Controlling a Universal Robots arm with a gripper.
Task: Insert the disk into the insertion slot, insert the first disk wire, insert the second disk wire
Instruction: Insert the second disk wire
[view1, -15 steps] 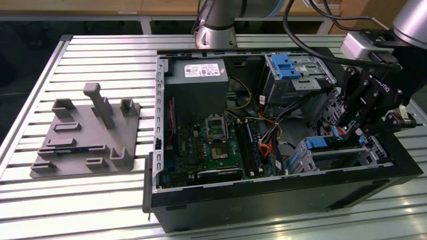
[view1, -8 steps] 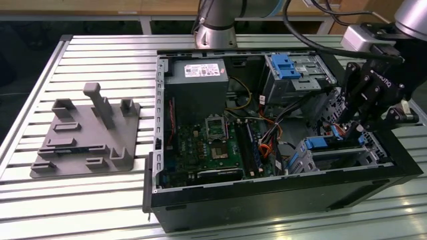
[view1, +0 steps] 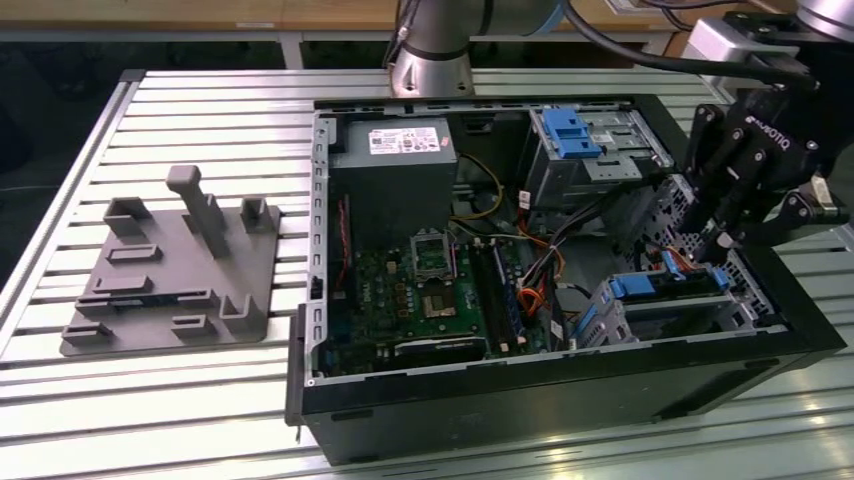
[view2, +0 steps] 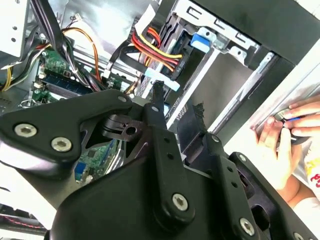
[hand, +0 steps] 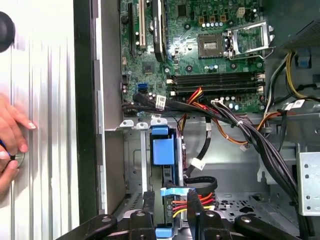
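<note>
A slatted metal counter (view1: 187, 400) carried an open black computer case (view1: 561, 400) lying on its side, with a grey fixture plate (view1: 174, 285) well apart from it toward the counter's far side in the exterior view's left. The case was laid open, most likely so the arm could reach straight down into it.

The hand (view1: 721, 245) hung inside the case, over the corner bay nearest the exterior view's right. In the first wrist view its two fingers (hand: 148, 210) stood apart on either side of a bundle of red, yellow and black wires (hand: 186, 202) ending in a light blue connector (hand: 172, 191); whether they actually pinched the connector could not be told, though the spread suggested the hand was open or only loosely around it.

The disk (hand: 162, 150), marked by its blue carrier, already sat in the slot (hand: 135, 160), a grey metal cage just beside the case wall, so the first step appeared done. The wires lay right at the disk's end, seemingly so that the plug lined up with its socket. The motherboard (hand: 210, 45) lay beyond, with black cables (hand: 240, 130) draped between it and the cage.

A person's hand (hand: 10, 145) rested on the counter outside the case wall, holding a small object, clear of the arm's work.
</note>
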